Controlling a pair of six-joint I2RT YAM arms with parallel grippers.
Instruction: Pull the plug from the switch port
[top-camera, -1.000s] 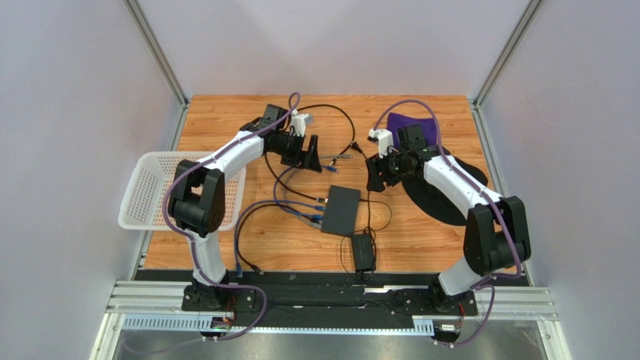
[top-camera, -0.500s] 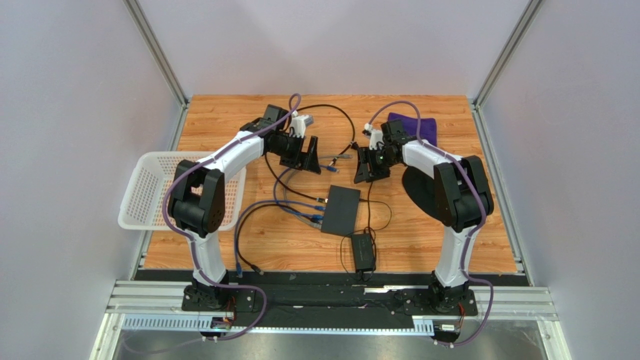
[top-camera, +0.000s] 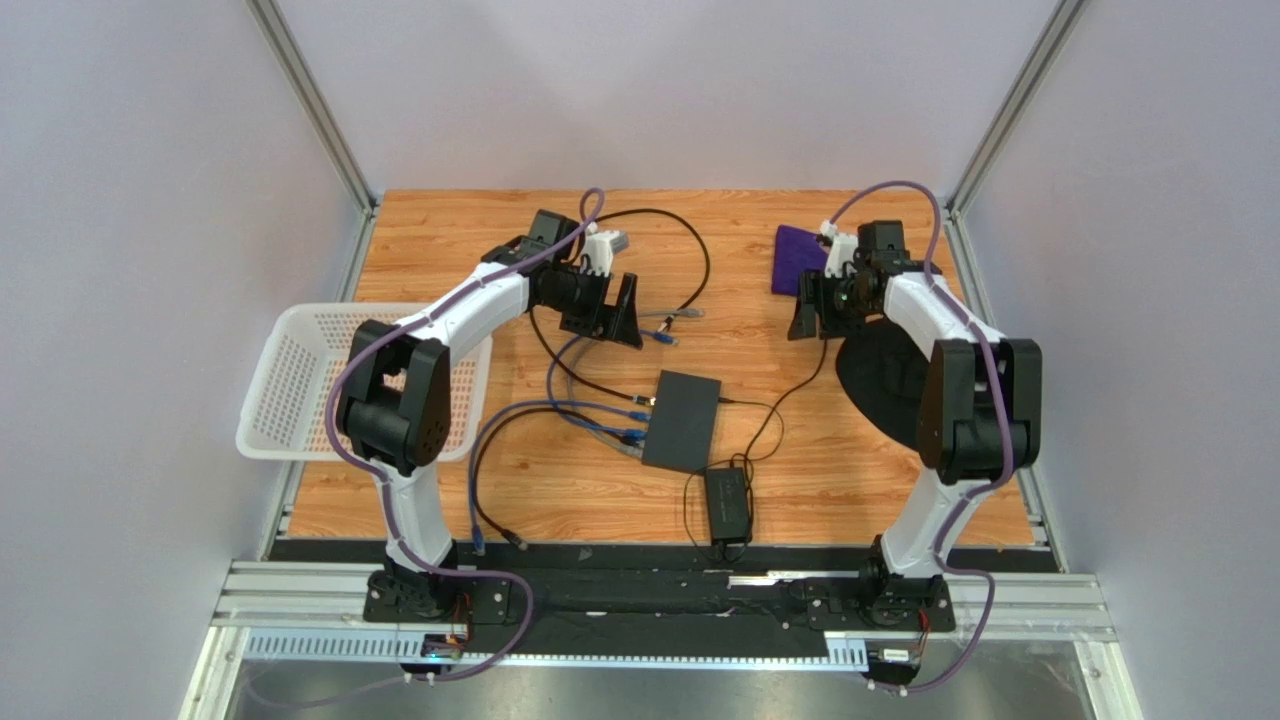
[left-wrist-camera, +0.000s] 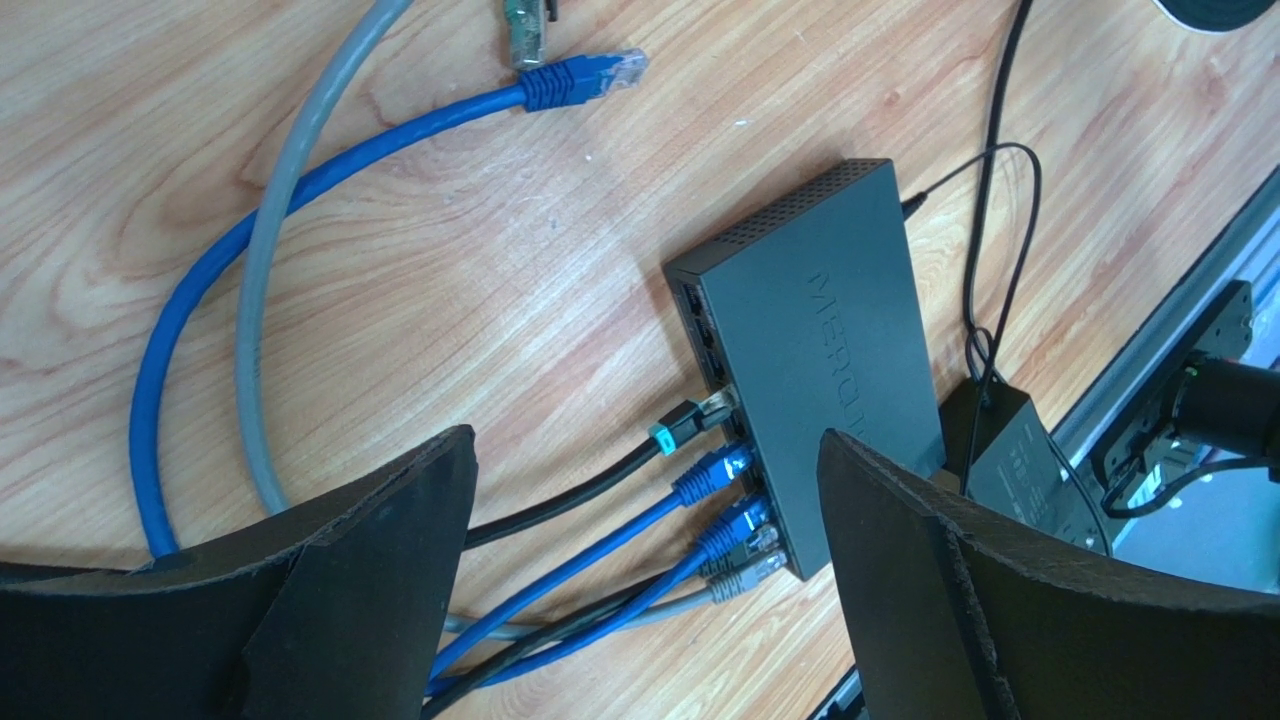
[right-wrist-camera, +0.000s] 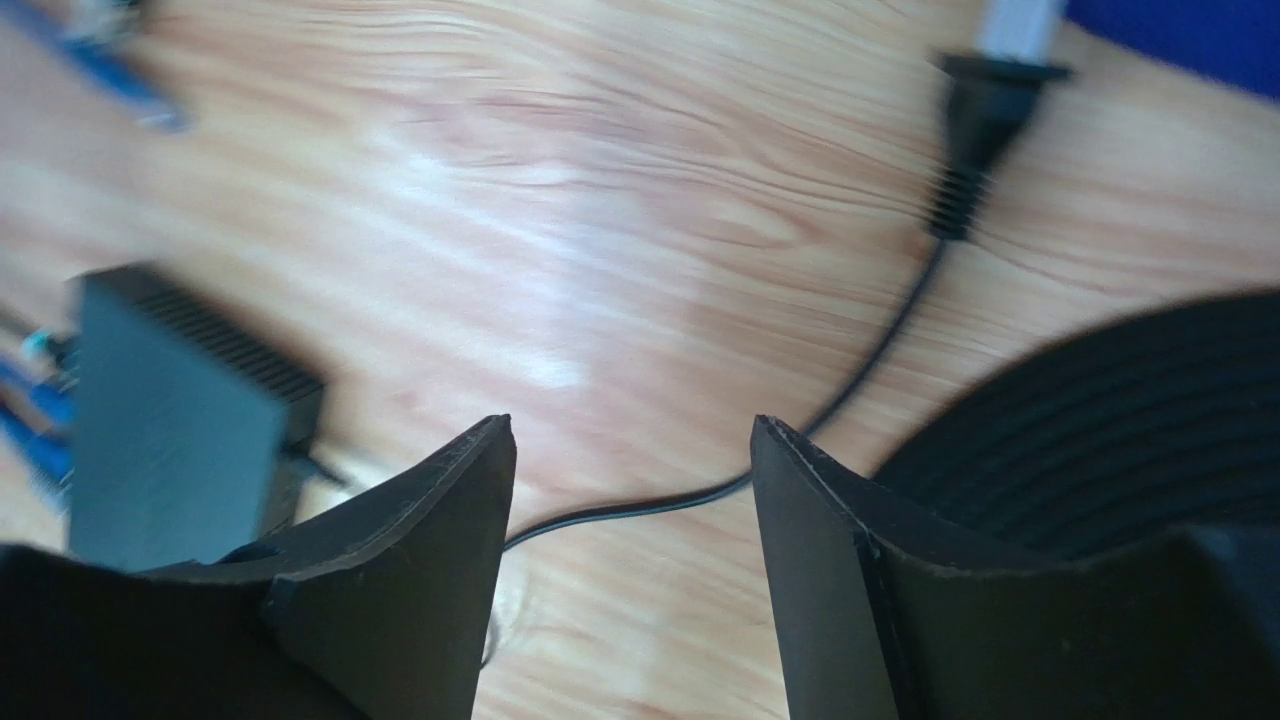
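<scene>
Arm links: glossy white tubular shells on left arm (top-camera: 451, 312) and right arm (top-camera: 920, 318), both bolted to the long black base plate (top-camera: 661, 597).
Joints: bulky black housings (top-camera: 394, 398).
Cabling: lilac cable (top-camera: 902, 185) loops along each arm, up from the plate.
Fingers: matte black wedge-shaped blades (left-wrist-camera: 376, 600), grainy surface.

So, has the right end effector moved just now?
Yes. The right end effector has swung away from the switch, rightward and farther back, and now sits by the purple cloth.
</scene>
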